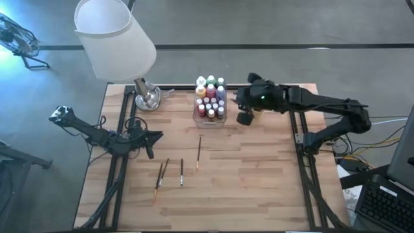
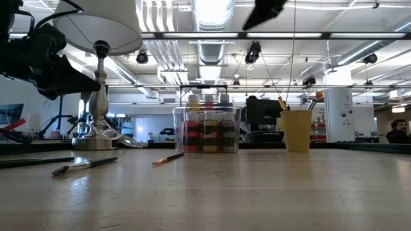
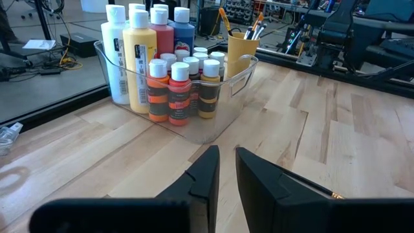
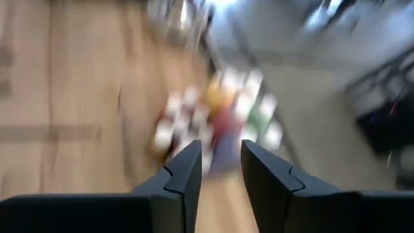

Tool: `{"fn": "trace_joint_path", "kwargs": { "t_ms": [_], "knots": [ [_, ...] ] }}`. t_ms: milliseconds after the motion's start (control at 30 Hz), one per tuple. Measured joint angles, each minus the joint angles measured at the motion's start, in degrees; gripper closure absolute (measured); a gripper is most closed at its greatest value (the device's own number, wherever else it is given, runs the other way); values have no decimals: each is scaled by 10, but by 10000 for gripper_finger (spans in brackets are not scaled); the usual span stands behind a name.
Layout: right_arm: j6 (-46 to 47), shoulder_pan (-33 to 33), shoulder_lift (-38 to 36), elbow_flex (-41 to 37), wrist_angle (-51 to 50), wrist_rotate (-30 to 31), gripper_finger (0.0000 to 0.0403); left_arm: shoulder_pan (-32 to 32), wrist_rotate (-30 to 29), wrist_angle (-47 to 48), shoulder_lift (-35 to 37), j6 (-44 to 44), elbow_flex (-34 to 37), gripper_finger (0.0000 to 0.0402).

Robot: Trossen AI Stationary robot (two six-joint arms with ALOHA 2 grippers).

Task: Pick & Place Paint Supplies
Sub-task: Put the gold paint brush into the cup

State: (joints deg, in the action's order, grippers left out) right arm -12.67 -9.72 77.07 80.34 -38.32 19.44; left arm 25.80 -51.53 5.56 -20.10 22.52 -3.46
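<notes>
Many white-capped paint bottles (image 1: 210,98) stand packed upright in a clear plastic box (image 3: 213,126) at the table's far middle. Several dark-handled paintbrushes (image 1: 182,171) lie flat on the wood, one (image 1: 199,152) nearer the box. My left gripper (image 3: 226,171) hovers low over the table's left side (image 1: 152,142), its fingers a narrow gap apart and holding nothing; a brush (image 3: 310,188) lies just beyond it. My right gripper (image 4: 221,162) is open and empty, raised high (image 2: 263,11) right of the box (image 1: 244,116), with the bottles (image 4: 220,116) to its left.
A small yellow cup (image 2: 297,130) with brushes in it stands right of the box, partly under my right arm. A lamp with a white shade (image 1: 113,39) has its metal base (image 1: 147,97) on the far left corner. Bare wood lies along the near edge.
</notes>
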Motion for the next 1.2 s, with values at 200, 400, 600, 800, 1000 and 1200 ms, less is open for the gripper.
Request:
{"fn": "trace_joint_path", "kwargs": {
  "t_ms": [200,400,600,800,1000,1200],
  "knots": [
    [100,9,2,-31,-169,-30,317,0,0,0,0,0,0,346],
    [186,49,-46,-115,-174,-45,340,0,0,0,0,0,0,344],
    [297,90,-126,-183,-171,-8,362,0,0,0,0,0,0,345],
    [370,133,-223,-263,-151,18,371,0,0,-2,0,0,0,346],
    [397,158,-299,-353,-76,18,363,0,0,-10,0,0,1,344],
    [397,161,-336,-416,-25,17,359,-1,22,-36,0,6,-8,343]
  ]
}}
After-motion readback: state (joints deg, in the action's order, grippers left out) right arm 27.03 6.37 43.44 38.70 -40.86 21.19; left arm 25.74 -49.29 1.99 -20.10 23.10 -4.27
